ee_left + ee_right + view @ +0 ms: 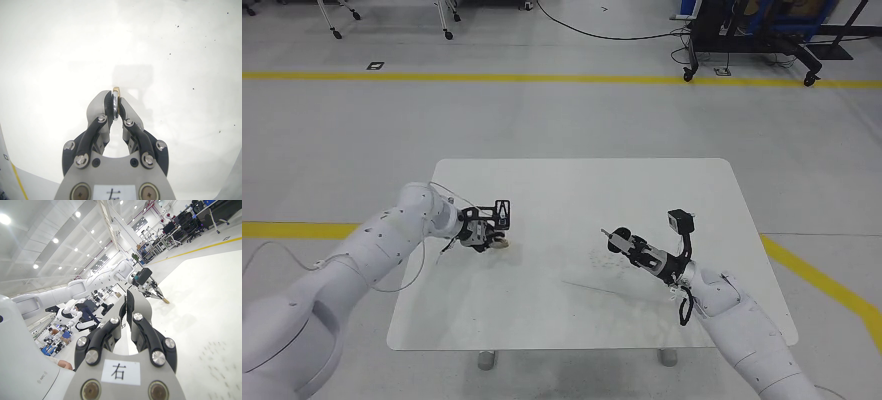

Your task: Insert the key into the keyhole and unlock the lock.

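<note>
- Left wrist view: the left tool (115, 96) is closed tight on the lock (115, 91). I see it edge-on, with the chrome shackle between the pads and only a little of the brass body past the tips.
- Top view: that tool sits low over the left part of the table (582, 190), with the lock's brass end at or just off the surface. I can't tell whether it touches.
- Right wrist view: the right tool (126, 298) has its pads pressed together and points across at the lock, well apart from it. In the top view a thin sliver sticks out of its tips. I take that for the key (605, 234), though it's too small to be sure.
- I can't see the keyhole from anywhere, so the key could meet plain brass and skid off.
- The lock seems to be held by its thin edge and shackle, so a push from the key may pivot it or squeeze it out.
- If the key is held as shallowly as it looks, it could twist in the pads once it's turned.
- With the lock this close to the table, an approach that comes in low could jam against the surface.
</note>
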Robot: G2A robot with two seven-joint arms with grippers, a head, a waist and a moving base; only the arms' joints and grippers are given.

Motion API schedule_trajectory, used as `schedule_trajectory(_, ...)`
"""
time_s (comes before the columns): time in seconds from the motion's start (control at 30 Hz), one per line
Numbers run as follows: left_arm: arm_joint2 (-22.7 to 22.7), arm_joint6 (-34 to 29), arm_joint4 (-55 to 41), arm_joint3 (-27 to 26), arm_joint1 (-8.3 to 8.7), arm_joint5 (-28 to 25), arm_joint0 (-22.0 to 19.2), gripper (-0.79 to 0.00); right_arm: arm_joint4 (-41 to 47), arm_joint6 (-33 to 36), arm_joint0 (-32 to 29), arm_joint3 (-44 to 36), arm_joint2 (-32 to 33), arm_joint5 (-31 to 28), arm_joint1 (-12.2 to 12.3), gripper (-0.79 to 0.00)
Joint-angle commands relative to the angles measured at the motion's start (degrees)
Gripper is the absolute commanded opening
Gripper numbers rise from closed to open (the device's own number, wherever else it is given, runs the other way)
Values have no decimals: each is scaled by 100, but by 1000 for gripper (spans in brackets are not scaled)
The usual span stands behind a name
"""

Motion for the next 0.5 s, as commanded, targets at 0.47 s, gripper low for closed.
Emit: schedule_trajectory(0.47, 0, -417, -643, -282, 103, 0, 62, -720, 0, 0, 0, 0, 0, 0, 0, -785)
